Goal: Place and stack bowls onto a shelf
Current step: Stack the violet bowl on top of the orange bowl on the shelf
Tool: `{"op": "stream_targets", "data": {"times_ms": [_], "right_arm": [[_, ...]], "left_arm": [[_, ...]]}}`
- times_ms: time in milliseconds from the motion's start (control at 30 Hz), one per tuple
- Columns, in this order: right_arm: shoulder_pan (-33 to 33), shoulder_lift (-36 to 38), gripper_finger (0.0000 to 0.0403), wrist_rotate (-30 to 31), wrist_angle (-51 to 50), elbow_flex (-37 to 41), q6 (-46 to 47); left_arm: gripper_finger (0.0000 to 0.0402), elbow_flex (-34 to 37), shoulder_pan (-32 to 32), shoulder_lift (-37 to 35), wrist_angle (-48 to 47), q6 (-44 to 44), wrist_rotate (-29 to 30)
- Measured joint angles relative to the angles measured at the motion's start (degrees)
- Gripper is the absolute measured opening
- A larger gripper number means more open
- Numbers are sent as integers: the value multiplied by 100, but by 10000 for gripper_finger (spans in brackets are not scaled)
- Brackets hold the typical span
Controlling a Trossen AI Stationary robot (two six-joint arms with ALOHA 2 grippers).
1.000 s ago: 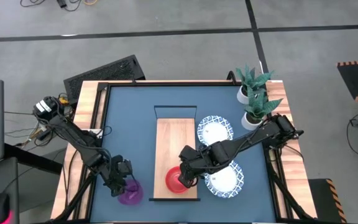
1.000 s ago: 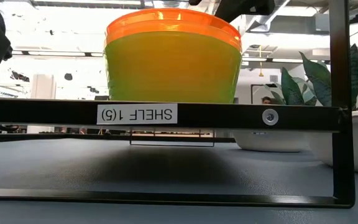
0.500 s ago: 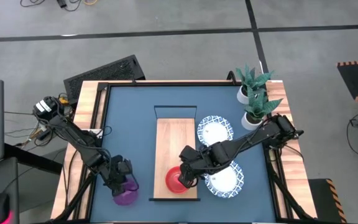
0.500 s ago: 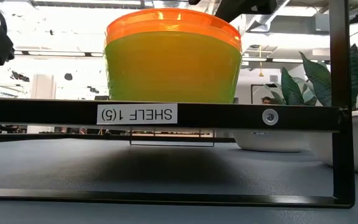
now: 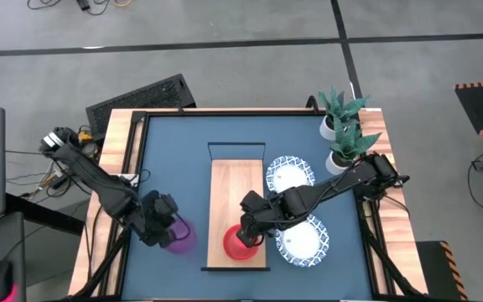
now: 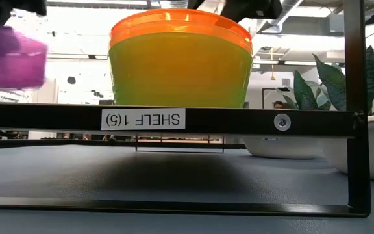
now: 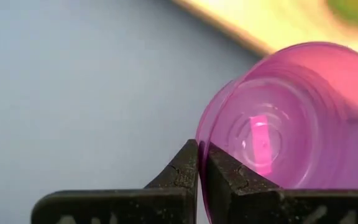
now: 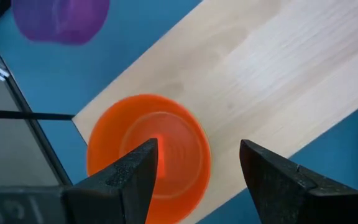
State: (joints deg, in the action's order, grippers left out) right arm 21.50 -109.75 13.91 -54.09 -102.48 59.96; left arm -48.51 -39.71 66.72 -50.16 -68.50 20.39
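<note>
High view: left gripper (image 5: 164, 225) pinches purple bowl (image 5: 179, 236) beside shelf (image 5: 233, 189).

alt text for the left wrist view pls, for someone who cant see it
The left gripper is shut on the rim of a translucent purple bowl, its inside facing the camera. Behind lie the dark blue tabletop and a blurred edge of the light-wood shelf.
</note>
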Motion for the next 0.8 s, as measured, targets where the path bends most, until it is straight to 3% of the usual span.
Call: {"op": "stream_targets", "data": {"times_ms": [133,300,567,800], "right_arm": [[-82,0,254,303,256,0,-10],[-285,0,254,786,951,0,-374],[-680,34,254,970,1560,-291,-1001],[-858,50,254,1833,1281,-946,-1586]], "left_arm": [[0,-671,151,-155,-928,-330,1082],[0,-1330,440,-154,-1206,-124,2301],[0,-1607,1131,-104,-1202,731,2946],[0,-1607,1530,-100,-1209,1056,3573]]}}
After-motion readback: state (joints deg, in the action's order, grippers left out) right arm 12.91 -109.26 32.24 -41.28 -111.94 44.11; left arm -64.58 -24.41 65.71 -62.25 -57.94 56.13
